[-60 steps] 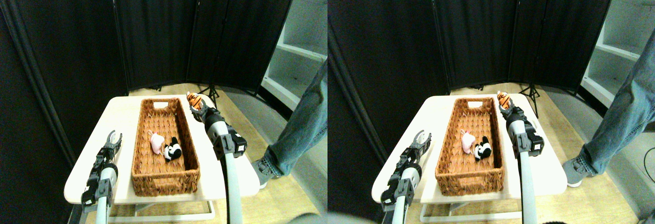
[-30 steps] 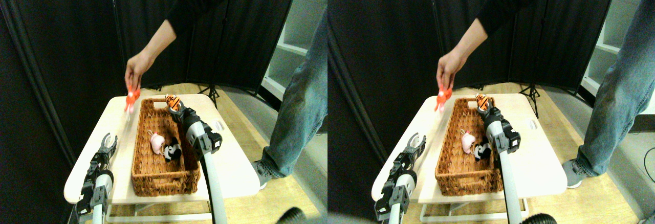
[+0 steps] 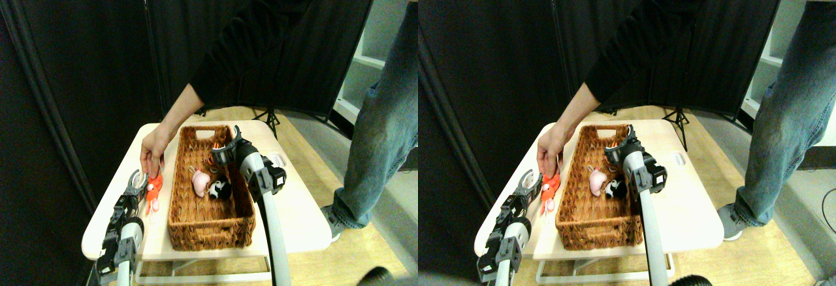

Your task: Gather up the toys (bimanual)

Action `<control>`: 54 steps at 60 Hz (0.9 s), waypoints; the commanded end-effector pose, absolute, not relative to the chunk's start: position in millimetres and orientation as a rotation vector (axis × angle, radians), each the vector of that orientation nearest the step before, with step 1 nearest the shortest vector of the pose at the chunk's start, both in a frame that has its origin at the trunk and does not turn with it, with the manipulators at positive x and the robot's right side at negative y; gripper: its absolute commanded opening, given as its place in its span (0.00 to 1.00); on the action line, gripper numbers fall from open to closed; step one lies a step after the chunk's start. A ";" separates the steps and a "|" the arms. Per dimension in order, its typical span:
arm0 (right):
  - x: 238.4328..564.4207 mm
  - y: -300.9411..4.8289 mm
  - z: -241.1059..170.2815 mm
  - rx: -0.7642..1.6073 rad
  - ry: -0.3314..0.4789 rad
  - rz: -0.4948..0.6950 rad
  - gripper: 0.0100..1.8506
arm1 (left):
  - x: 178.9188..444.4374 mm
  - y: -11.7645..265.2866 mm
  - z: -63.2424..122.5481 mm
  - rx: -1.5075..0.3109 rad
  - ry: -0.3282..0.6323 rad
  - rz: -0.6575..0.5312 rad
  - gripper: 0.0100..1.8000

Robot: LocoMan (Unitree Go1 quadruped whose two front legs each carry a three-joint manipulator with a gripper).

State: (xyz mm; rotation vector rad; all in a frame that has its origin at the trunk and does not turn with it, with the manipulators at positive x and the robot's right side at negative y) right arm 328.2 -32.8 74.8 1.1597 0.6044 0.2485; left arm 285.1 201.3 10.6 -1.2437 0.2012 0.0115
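The red-orange plush toy (image 3: 153,192) lay on the white table (image 3: 297,217), on the strip between the table's left edge and the wicker basket (image 3: 210,224), its long axis running roughly front to back alongside the basket wall. A person's hand (image 3: 153,153) rested just beyond it, fingers at its far end. My left gripper (image 3: 135,181) sat just to the toy's left, close enough that I judged it the arm for this pick; its jaws looked spread, holding nothing. My right gripper (image 3: 224,150) hung over the far end of the basket with a bit of orange, likely the tiger (image 3: 214,146), at its jaws; whether it gripped it I could not tell. The pink toy (image 3: 200,183) and panda (image 3: 219,189) lay inside the basket. I read no labels or writing.
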 end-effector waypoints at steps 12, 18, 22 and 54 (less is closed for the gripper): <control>332.0 -42.1 78.7 1.132 0.556 0.268 0.49 | 289.1 196.0 18.2 -1.228 0.174 -0.038 0.10; 330.6 -52.8 83.6 1.232 0.532 0.226 0.34 | 289.9 195.7 18.6 -1.238 0.182 -0.037 0.09; 332.5 -68.5 88.6 1.200 0.469 0.218 0.19 | 290.4 194.6 19.8 -1.241 0.181 -0.035 0.11; 332.2 -162.6 74.5 1.056 0.220 0.091 0.00 | 305.9 170.8 29.3 -1.198 0.259 -0.117 0.36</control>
